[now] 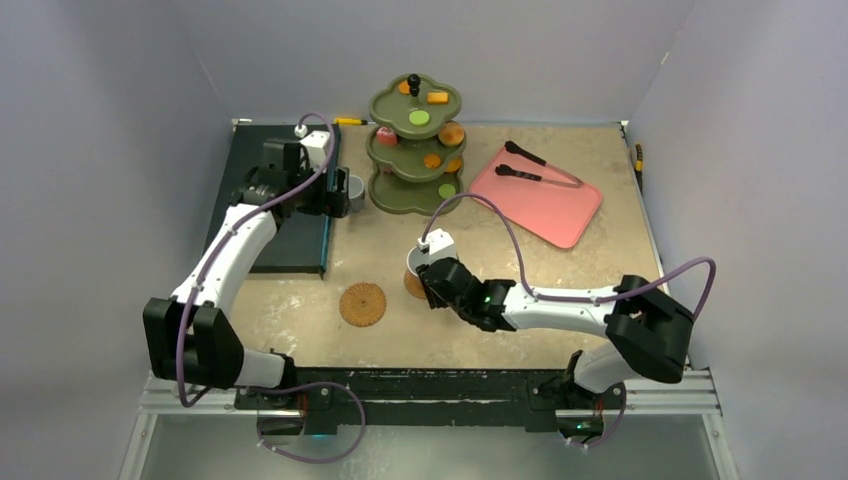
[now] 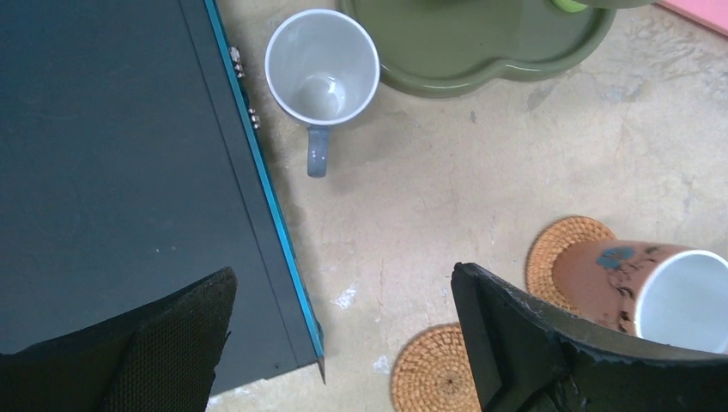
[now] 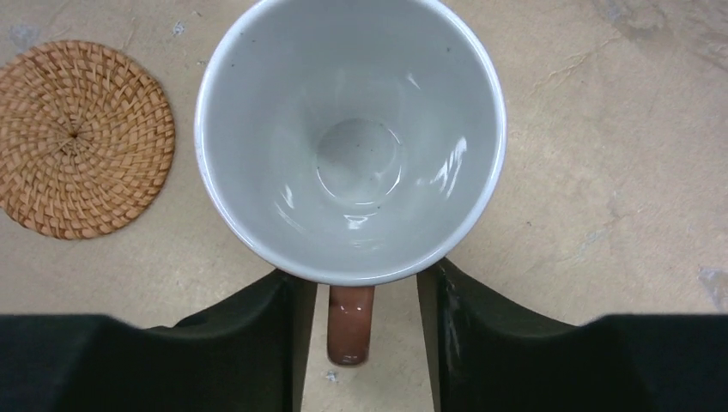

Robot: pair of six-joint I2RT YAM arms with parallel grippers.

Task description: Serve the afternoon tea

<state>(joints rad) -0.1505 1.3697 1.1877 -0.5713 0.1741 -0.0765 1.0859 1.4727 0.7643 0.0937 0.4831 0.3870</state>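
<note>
At the left of the bench (image 1: pixel 300 300) lay a dark board (image 2: pixel 112 154) with a blue edge. My left pincer (image 2: pixel 343 287) hung above this edge with its jaws wide apart and nothing between them. Just beside the board stood the grey mug (image 2: pixel 322 67), upright, and close to the foot of the green stand (image 1: pixel 415 150). The stand had three levels, and the sweets (image 1: pixel 418 118) lay on them, green and orange rounds among them. Nearer to me, one woven coaster (image 1: pixel 362 304) lay bare. To the right of it the orange mug (image 3: pixel 350 137) stood upright on a second coaster (image 2: pixel 558 253). My right pincer (image 3: pixel 360 275) was at the handle of this mug. The jaws were apart, one on each side of the handle, with a small gap on both sides. At the far right lay the pink tray (image 1: pixel 560 215) with the black tongs (image 1: pixel 530 165) on it.
</note>
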